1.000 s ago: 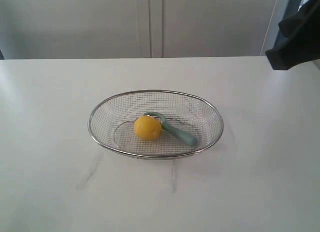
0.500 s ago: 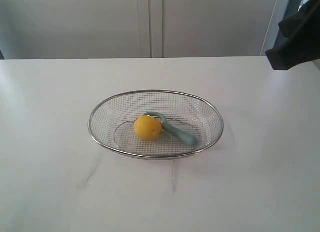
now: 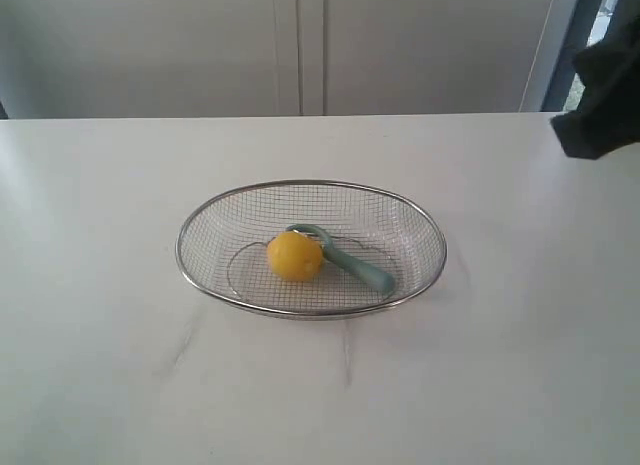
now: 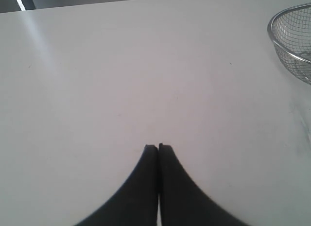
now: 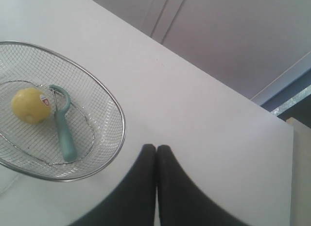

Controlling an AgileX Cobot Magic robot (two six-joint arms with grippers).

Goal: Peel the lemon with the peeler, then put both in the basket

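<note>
- My left gripper [image 4: 158, 147] is closed, its two dark fingers pressed flat together with nothing between them. It hangs over bare white table [image 4: 97, 90].
- My right gripper [image 5: 156, 147] is closed the same way and holds nothing. It sits high above the table, well away from the basket [image 5: 122, 131].
- From my left wrist, only one curved edge of the basket shows, off to one side and well apart from my fingers.
- The basket is a wide, shallow oval of silver wire mesh with a thick metal rim. It stands upright near the middle of the table.
- The lemon [image 3: 295, 256] lies inside the basket on the mesh floor, close to the centre. It is bright yellow, with a small red-and-white sticker [image 5: 45, 101] on its skin.
- The peeler [image 3: 356, 266] lies in the basket too. Its curved head is right against the lemon on the sticker side. The pale teal handle slants away across the floor toward the basket wall on my right side.
- In the exterior view, a dark part of my right arm [image 3: 605, 95] shows at the right edge, well apart from the basket.
- Beyond the table's far edge stand pale cabinet doors [image 3: 300, 45].
</note>
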